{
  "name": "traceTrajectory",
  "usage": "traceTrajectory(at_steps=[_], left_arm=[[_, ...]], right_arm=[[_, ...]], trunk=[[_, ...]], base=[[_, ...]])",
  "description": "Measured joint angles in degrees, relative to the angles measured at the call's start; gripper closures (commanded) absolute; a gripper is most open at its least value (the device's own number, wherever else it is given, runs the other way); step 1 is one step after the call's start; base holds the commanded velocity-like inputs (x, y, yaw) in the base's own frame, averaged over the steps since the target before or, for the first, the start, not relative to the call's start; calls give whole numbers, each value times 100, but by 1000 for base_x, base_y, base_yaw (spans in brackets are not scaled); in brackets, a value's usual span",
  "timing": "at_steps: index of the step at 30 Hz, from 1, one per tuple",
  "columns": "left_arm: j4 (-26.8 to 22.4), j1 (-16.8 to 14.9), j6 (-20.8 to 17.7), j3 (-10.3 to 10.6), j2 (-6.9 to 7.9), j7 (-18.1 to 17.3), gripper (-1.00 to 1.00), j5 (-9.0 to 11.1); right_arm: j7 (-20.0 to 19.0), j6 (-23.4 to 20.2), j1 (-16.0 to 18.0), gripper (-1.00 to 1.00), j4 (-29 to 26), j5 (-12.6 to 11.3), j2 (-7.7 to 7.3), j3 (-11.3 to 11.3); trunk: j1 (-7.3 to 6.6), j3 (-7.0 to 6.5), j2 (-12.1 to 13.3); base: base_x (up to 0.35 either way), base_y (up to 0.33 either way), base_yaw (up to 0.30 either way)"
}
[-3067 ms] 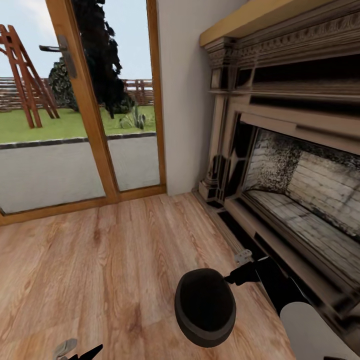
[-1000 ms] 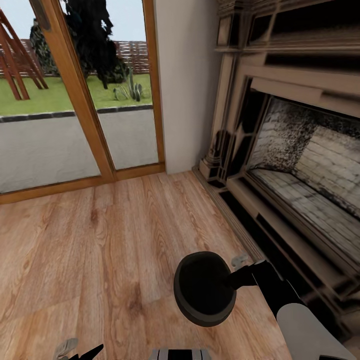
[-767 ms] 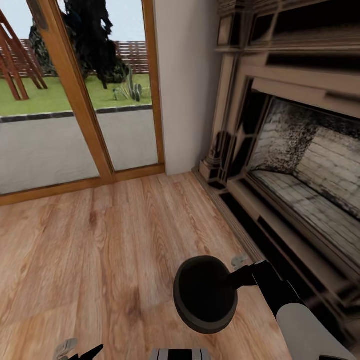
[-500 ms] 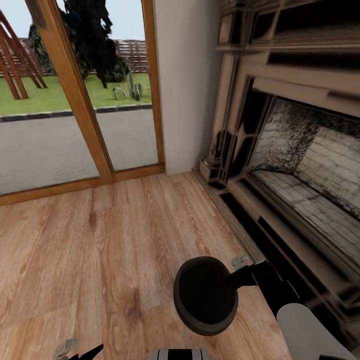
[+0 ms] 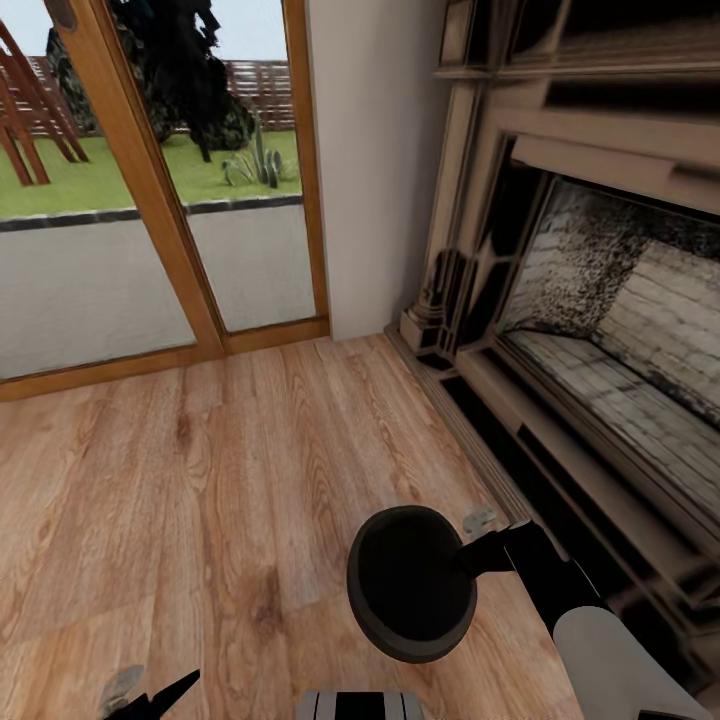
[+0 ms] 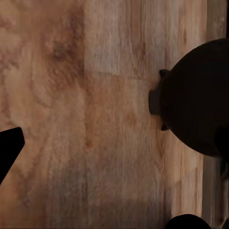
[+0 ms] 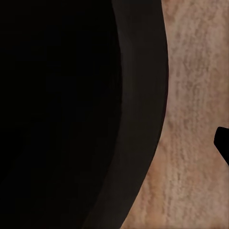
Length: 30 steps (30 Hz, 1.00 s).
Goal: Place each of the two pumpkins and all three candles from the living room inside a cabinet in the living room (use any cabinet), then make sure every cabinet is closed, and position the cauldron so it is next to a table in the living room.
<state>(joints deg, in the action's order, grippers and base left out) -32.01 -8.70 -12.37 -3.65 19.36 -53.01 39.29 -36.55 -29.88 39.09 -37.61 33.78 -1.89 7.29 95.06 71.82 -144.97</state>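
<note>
The black cauldron (image 5: 410, 585) hangs just above the wooden floor in the head view, wide mouth up, and my right gripper (image 5: 472, 535) is shut on its right rim. The right wrist view looks into the cauldron's dark mouth (image 7: 57, 109) past its grey rim, with one fingertip (image 7: 223, 145) outside the wall. My left gripper (image 5: 148, 692) sits at the bottom left of the head view, open and holding nothing. The left wrist view looks down on the cauldron's belly (image 6: 200, 95) over the floorboards. Pumpkins, candles, cabinet and table are out of view.
A large brick fireplace (image 5: 600, 300) with a raised hearth edge runs along the right, close to my right arm. A wood-framed glass door (image 5: 150, 200) to the garden stands ahead on the left, with a white wall strip (image 5: 370, 170) between them. Wooden floor (image 5: 200, 480) stretches ahead.
The whole view has shifted a little, so door and fireplace sit higher. The cauldron keeps its place in my right gripper. My left gripper has risen slightly.
</note>
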Motion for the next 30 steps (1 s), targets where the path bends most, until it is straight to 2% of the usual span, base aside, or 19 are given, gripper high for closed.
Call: traceTrajectory(at_steps=[1, 2, 5, 6, 8, 10, 11, 12, 13, 16, 20, 22, 25, 27, 28, 29, 30], left_arm=[[-170, -5, -141, -89, 55, -239, -100, 166], [-347, -6, -342, -127, 96, -358, -100, 240], [-885, -7, -845, -171, 125, -464, -100, 308], [-1197, -8, -1078, -184, 123, -449, -100, 329], [-1854, -9, -1518, -200, 105, -226, -100, 363], [-2668, -17, -2012, -209, 25, 320, -100, 442], [-3085, -26, -2208, -207, -78, 683, -100, 548], [-3788, -125, -2392, -177, -387, 1519, -100, 756], [-3993, -188, -2428, -148, -530, 1776, -100, 785], [-4200, -312, -2594, -63, -790, 2273, -100, 776], [-4473, -625, -2907, 122, -1210, 3392, -100, 792], [-4507, -735, -2939, 219, -1326, 3688, -100, 794], [-4547, -1009, -3002, 489, -1602, 4431, -100, 835], [-4549, -1120, -3014, 612, -1735, 4772, -100, 848], [-4546, -1215, -3022, 725, -1880, 5107, -100, 865], [-4544, -1258, -3016, 791, -1957, 5262, -100, 842], [-4539, -1326, -3021, 903, -2100, 5542, -100, 818]], right_arm=[[-4, 0, 0, -100, 0, 0, 0, 1], [-6, 0, 0, -100, 0, 0, 0, 5], [-3, 0, 0, -100, 0, 0, -3, 8], [-4, -2, 0, -100, 0, 0, -5, 9], [-2, -3, 0, -100, 0, 0, -7, 10], [2, -6, 0, -100, 0, 0, -8, 11], [5, -7, 0, -100, 0, 0, -9, 11], [8, -8, 0, -100, 0, 1, -9, 17], [8, -9, 0, -100, 0, 0, -12, 18], [8, -9, 0, -100, 0, 0, -15, 19], [8, -9, 0, -100, 0, 0, -17, 20], [8, -9, 0, -100, 0, 0, -17, 20], [13, -9, 0, -100, 0, 0, -18, 20], [19, -9, 0, -100, 0, 0, -14, 20], [29, -9, 0, -100, 0, 0, -13, 20], [36, -9, 0, -100, 1, 0, -11, 20], [50, -9, 0, -100, 0, 0, -10, 20]], trunk=[[0, 0, 0], [0, 0, 0], [0, 0, 0], [0, 0, 0], [0, 0, 0], [0, 0, 0], [0, 0, 0], [0, 0, 0], [0, 0, 0], [0, 0, 0], [0, 0, 0], [0, 0, 0], [0, 0, 0], [0, 0, 0], [0, 0, 0], [0, 0, 0], [0, 0, 0]], base=[[0, 0, 0], [0, 0, 0], [0, 0, 0], [0, 0, 0], [0, 0, 0], [0, 0, 0], [0, 0, 0], [0, 0, 0], [0, 0, 0], [0, 0, 0], [0, 0, 0], [0, 0, 0], [0, 0, 0], [0, 0, 0], [0, 0, 0], [0, 0, 0], [0, 0, 0]])
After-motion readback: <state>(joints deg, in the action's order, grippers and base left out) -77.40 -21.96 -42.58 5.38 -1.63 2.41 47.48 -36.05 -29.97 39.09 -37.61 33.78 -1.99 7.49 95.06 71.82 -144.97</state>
